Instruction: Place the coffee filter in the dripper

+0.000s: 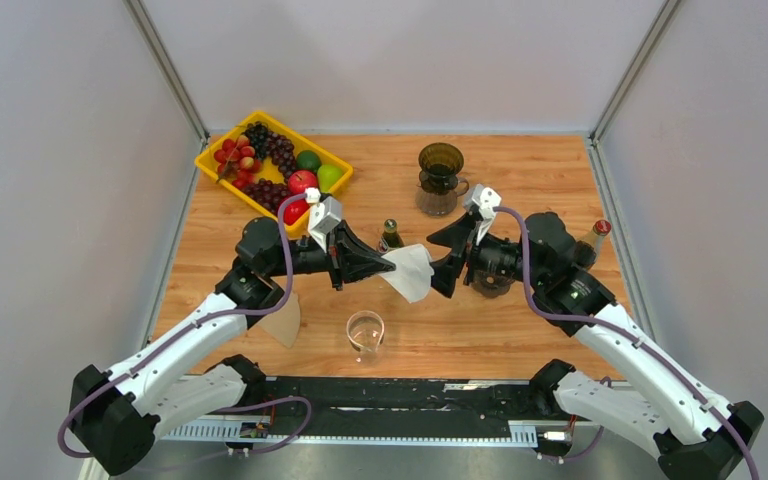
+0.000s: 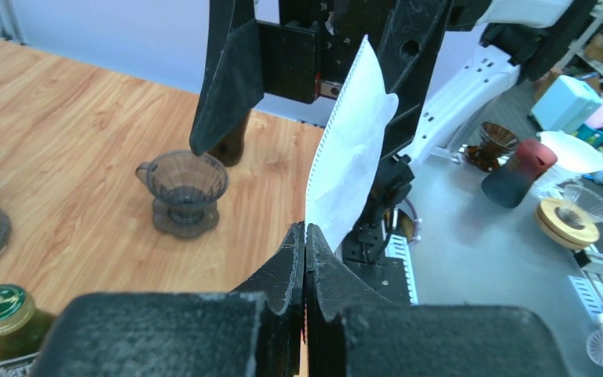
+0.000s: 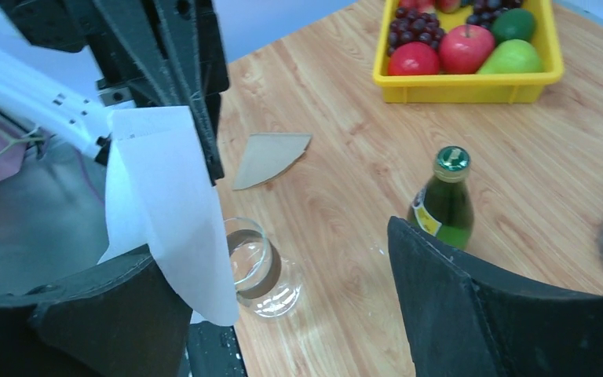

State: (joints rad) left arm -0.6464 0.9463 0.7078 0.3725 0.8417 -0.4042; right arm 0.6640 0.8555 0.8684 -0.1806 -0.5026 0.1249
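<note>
Left end effector point(image 1: 385, 262) is pinched shut on one tip of the white paper filter point(image 1: 412, 272), which hangs mid-air between the arms. Right end effector point(image 1: 443, 262) gapes wide around the far edge. I'd close gently there, because that thin seamed cone crumples easily. Then aim for the smoky translucent dripper point(image 2: 182, 184) on the table point(image 1: 520, 330).

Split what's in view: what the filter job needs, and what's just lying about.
Job: white filter, pinched in the left tool; dripper.
Lying about: brown filter, glass, green bottle, red-capped bottle, fruit tray, carafe.
</note>
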